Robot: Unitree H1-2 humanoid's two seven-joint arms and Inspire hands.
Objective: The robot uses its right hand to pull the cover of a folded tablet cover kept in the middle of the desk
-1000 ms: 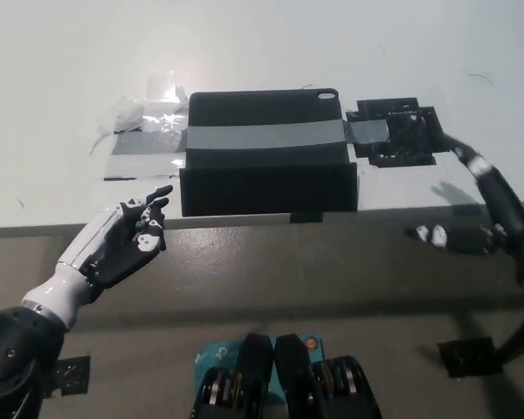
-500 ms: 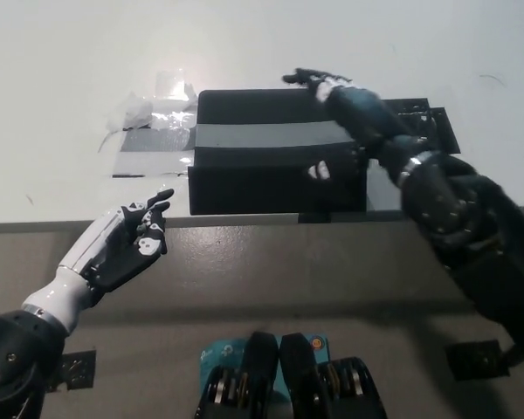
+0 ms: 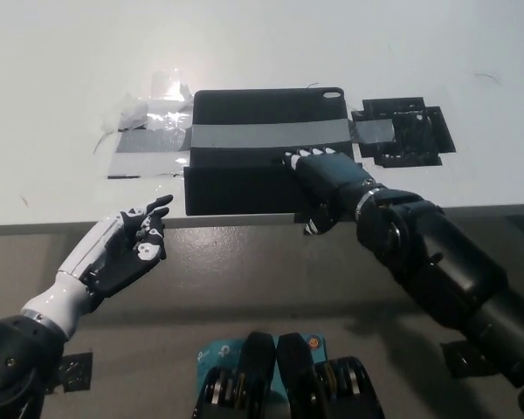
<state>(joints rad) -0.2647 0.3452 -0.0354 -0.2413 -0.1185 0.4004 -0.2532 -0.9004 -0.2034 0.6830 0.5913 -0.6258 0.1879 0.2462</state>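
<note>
Half a second back my right hand (image 3: 325,179) reached the tablet cover's (image 3: 266,155) far edge; now it is still moving, tilted, fingers spread, at centre frame near its front edge, gripping nothing, while my left hand (image 3: 122,249) idles open at lower left.

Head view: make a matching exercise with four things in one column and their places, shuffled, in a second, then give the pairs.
1. right hand
2. left hand
3. grey tape
4. black tape patch

a. below the desk edge, lower left
b. on the desk, right of the cover
c. band across the cover
d. over the cover's near right part

Pairs: 1-d, 2-a, 3-c, 4-b
</note>
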